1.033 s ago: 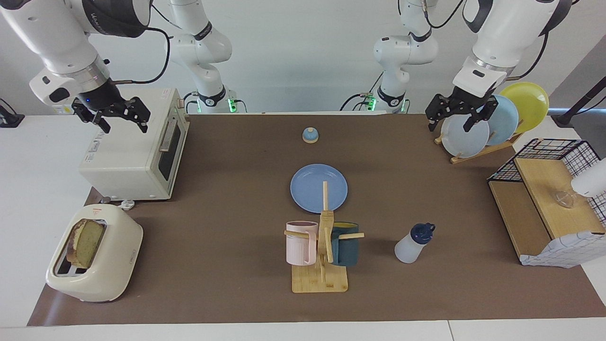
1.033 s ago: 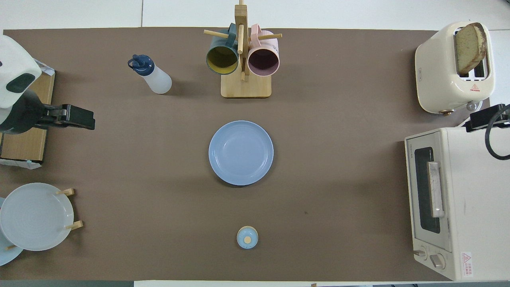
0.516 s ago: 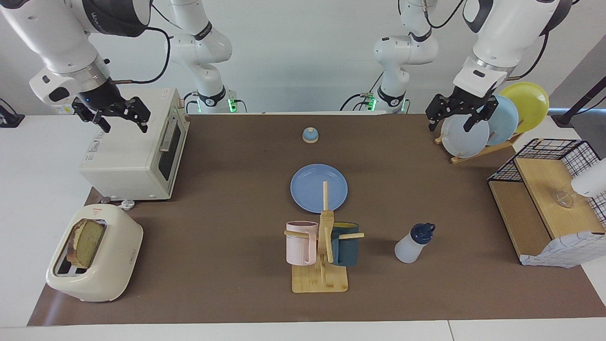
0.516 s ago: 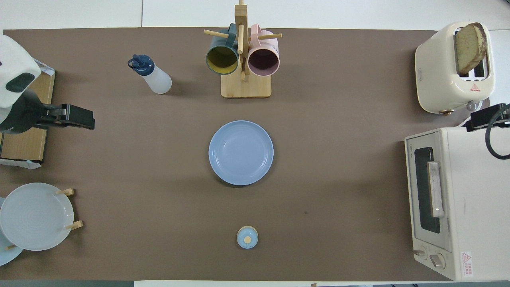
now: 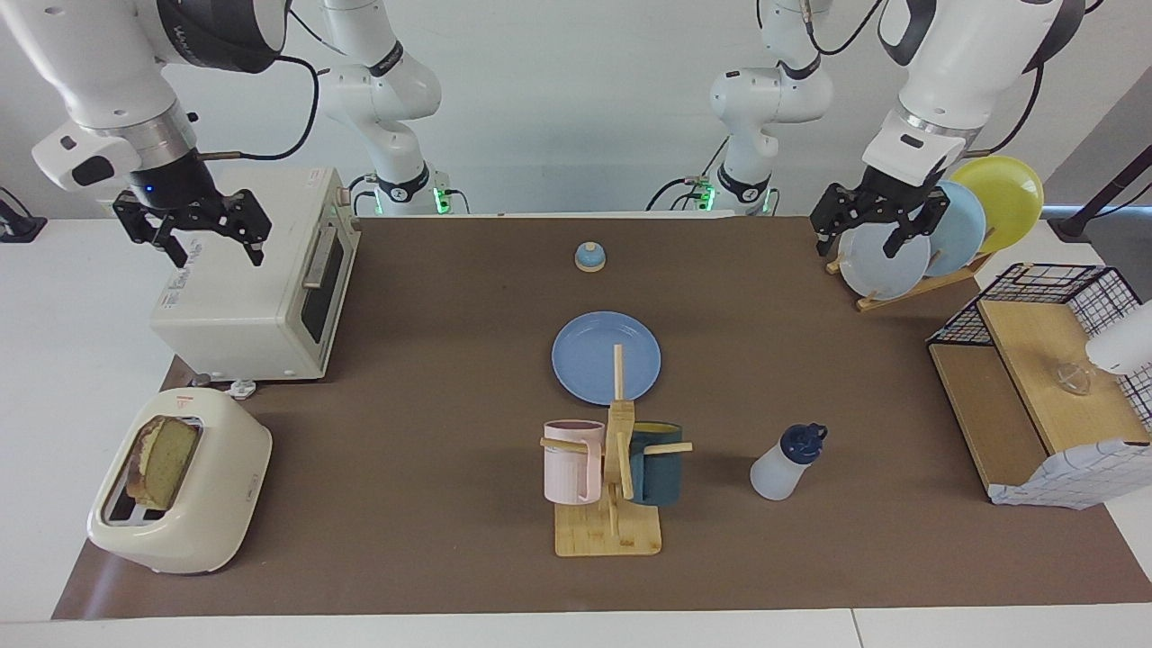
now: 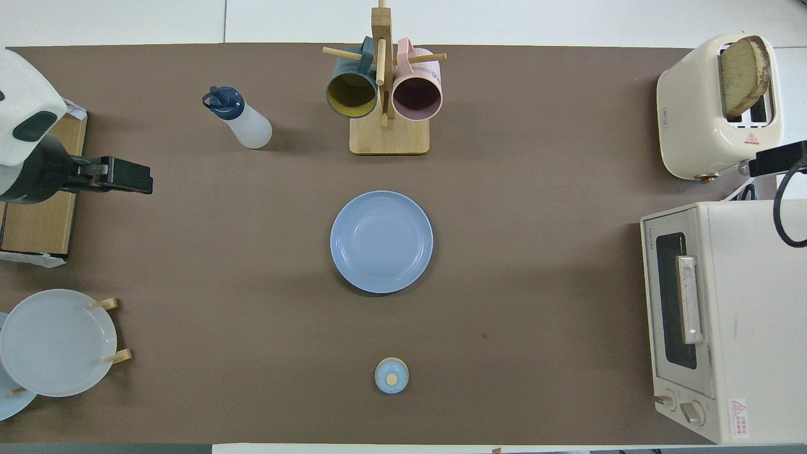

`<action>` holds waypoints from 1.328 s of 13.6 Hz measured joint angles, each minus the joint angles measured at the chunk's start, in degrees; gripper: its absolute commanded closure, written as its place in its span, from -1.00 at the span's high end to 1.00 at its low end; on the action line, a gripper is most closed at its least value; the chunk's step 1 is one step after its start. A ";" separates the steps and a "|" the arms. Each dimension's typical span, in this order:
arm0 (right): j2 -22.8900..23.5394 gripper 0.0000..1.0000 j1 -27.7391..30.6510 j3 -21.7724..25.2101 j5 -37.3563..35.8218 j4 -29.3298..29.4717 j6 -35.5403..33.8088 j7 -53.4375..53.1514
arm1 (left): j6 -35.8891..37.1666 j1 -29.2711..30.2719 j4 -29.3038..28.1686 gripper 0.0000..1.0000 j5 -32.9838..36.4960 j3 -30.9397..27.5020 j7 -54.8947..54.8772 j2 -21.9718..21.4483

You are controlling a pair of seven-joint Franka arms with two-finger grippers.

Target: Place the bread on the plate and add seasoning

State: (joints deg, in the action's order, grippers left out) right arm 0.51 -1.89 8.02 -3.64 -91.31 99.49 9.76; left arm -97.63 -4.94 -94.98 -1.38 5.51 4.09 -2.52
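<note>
Brown matte mat [image 5: 432, 405] across most of the frame, flat and dull. Boxy cream oven [image 5: 243, 306] at the upper edge toward the right arm's end; below it, in the bottom corner, rounded glossy cream toaster [image 5: 211, 504]. Round, flat, medium-blue plate [image 5: 589, 346] at frame centre, smooth and bare. Right gripper [image 5: 216, 256], black and angular, jaws spread and holding nothing, shifted within the last second from over the oven's middle toward its outer edge and, in the overhead view, up the frame toward the toaster: judged an opening move for the slice. Left gripper [image 5: 855, 243], likewise spread and empty, above the mat by the wooden shelf at its own end, nudged slightly toward the bottle. Bread [image 5: 166, 461], squarish, porous, tan with darker crust, upright in the toaster slot, untouched. Seasoning bottle [image 5: 785, 468], small, translucent whitish plastic with navy looped cap, standing low in the frame toward the left arm's end. No step of the task done yet.
</note>
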 measured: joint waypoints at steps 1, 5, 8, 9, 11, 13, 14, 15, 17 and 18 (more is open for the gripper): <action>0.66 1.00 0.05 0.03 -0.76 -0.03 3.38 1.98 | -2.61 -0.04 -1.81 1.00 0.00 0.10 0.00 -0.39; 7.34 1.00 2.15 0.11 -1.75 3.70 12.25 8.75 | -18.50 -0.90 -14.35 1.00 0.00 0.33 0.00 -4.82; 12.94 1.00 4.59 0.09 -0.92 6.69 19.19 11.40 | -31.40 -2.08 -25.90 1.00 0.00 0.42 0.12 -8.88; 14.13 1.00 5.05 0.09 -0.80 7.11 20.73 12.37 | -35.31 -2.75 -28.97 1.00 0.00 0.62 0.38 -9.59; 16.10 1.00 5.62 0.10 -0.78 7.44 24.20 13.84 | -44.44 -3.73 -34.68 1.00 0.00 1.46 1.53 -9.93; 18.06 1.00 6.48 0.08 -0.73 7.46 27.91 14.41 | -51.11 -3.89 -38.81 1.00 0.00 2.10 2.00 -9.80; 19.19 1.00 6.85 0.04 -0.57 7.47 29.78 14.43 | -54.75 -3.96 -40.60 1.00 0.00 2.33 2.53 -9.36; 20.08 1.00 6.92 0.02 -0.03 7.47 31.25 14.44 | -58.81 -4.14 -42.36 1.00 0.00 2.53 3.28 -8.51; 20.84 0.93 6.62 -0.30 1.45 7.49 32.57 14.44 | -67.09 -4.94 -45.22 1.00 0.00 2.65 4.33 -5.43; 20.93 0.86 6.49 -0.52 2.58 7.50 32.60 14.44 | -71.21 -5.26 -45.93 1.00 0.00 2.66 4.60 -3.17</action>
State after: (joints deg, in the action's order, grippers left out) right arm 21.45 4.60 7.49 -1.05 -83.81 132.08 24.20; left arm -168.83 -10.20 -140.92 -1.38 8.17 8.70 -5.69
